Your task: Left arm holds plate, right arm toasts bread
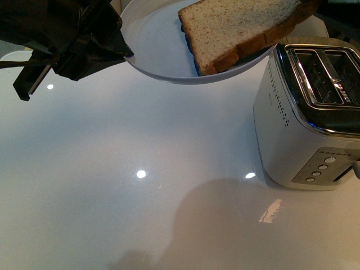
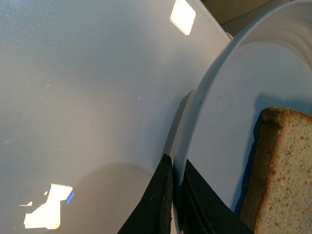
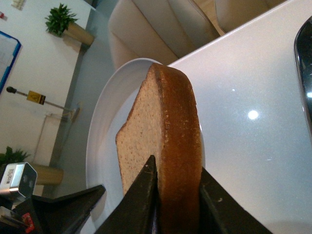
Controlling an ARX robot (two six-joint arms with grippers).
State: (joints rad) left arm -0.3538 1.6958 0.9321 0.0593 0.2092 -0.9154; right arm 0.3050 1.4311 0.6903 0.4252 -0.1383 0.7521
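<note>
The pale blue-grey plate (image 1: 157,45) is held in the air above the white table, at the top of the front view. My left gripper (image 1: 121,53) is shut on its left rim; in the left wrist view the black fingers (image 2: 163,195) pinch the rim of the plate (image 2: 229,97). The brown bread (image 1: 242,28) is tilted over the right part of the plate, its lower end at the plate. My right gripper (image 3: 178,195) is shut on the bread (image 3: 170,136) at its crust edge. The right gripper itself is partly in the front view, at the top right corner. The bread also shows in the left wrist view (image 2: 282,170).
A white and chrome two-slot toaster (image 1: 304,112) stands at the right of the table, slots open upward, below and right of the bread. Its dark edge shows in the right wrist view (image 3: 304,73). Chairs (image 3: 161,29) stand beyond the table.
</note>
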